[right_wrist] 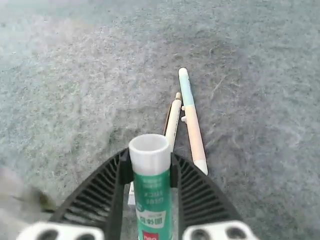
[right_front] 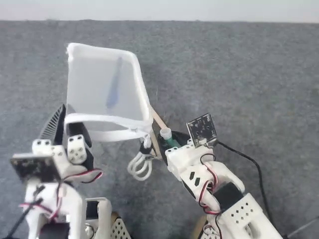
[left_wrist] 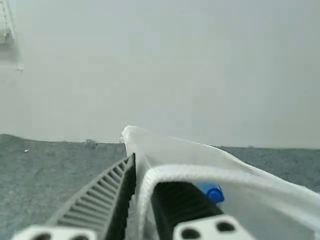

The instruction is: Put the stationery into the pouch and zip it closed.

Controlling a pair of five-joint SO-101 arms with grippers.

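The left gripper (right_front: pixel 68 121) is clamped on the pouch (right_front: pixel 99 74). One ribbed black jaw sits outside the wall and the other inside the mouth, with the white woven rim pinched between them. The left wrist view shows the same grip (left_wrist: pixel 143 175) on the pouch (left_wrist: pixel 200 155). That arm rises from the near left edge of the table and holds the pouch lifted, its mouth open toward the arms.

The right gripper (right_wrist: pixel 148 161) is closed on a glue stick (right_wrist: pixel 150 180), which has a green body and a white round cap that pokes out past the fingertips. In the high view this gripper (right_front: pixel 167 143) and the glue stick (right_front: pixel 168 138) are just beside the near right corner of the pouch's rim.

The pouch is soft, translucent white and roughly rectangular. A blue pen (right_front: pixel 113 89) shows through its wall as a blurred streak, and its blue end (left_wrist: pixel 214 193) lies inside beside the inner jaw. A white cord loop (right_front: pixel 141 167) hangs from the rim's corner between the two arms.

Beyond the right jaws, a cream pen (right_wrist: pixel 173 120) and a pastel pen (right_wrist: pixel 191 120) lie side by side, touching or nearly so, on the grey, fuzzy table cover (right_front: pixel 239 74).
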